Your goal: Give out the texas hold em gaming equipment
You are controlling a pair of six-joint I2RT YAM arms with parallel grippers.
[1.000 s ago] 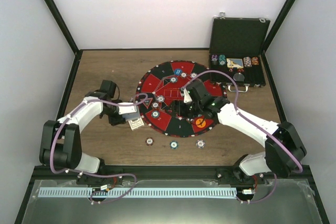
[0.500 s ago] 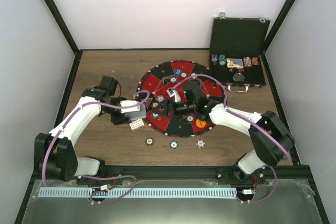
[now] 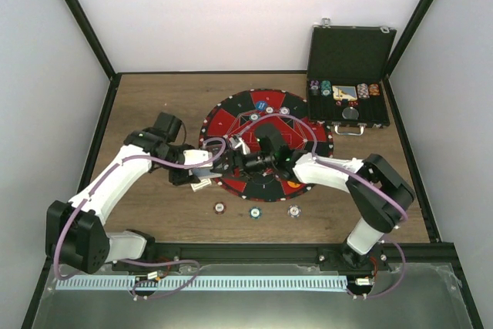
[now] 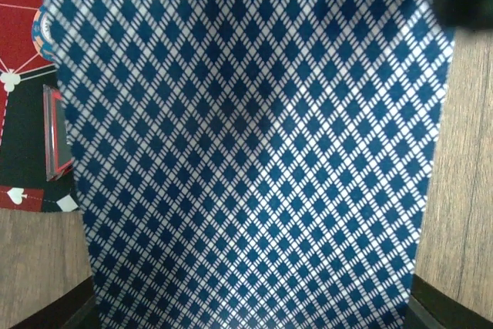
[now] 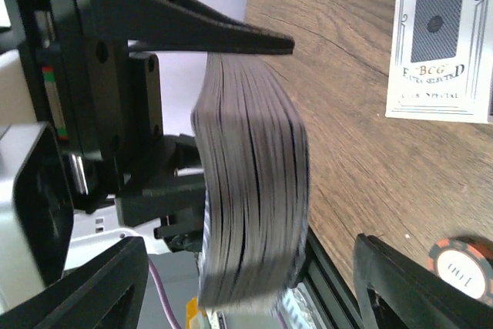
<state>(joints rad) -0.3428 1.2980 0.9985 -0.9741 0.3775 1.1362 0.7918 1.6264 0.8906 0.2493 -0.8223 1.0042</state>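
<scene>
Left tool (image 3: 206,166) clamps card deck (image 5: 250,190); right tool (image 3: 229,161) gapes around it. Best pinch one top card only, peel slowly.

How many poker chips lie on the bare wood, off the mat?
3, in a row before the mat: left chip, middle chip, right chip. More may be hidden from view.

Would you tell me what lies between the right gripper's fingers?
The card deck, pinched by the left gripper, sits between the fingers of the right gripper, as the right wrist view shows.
</scene>
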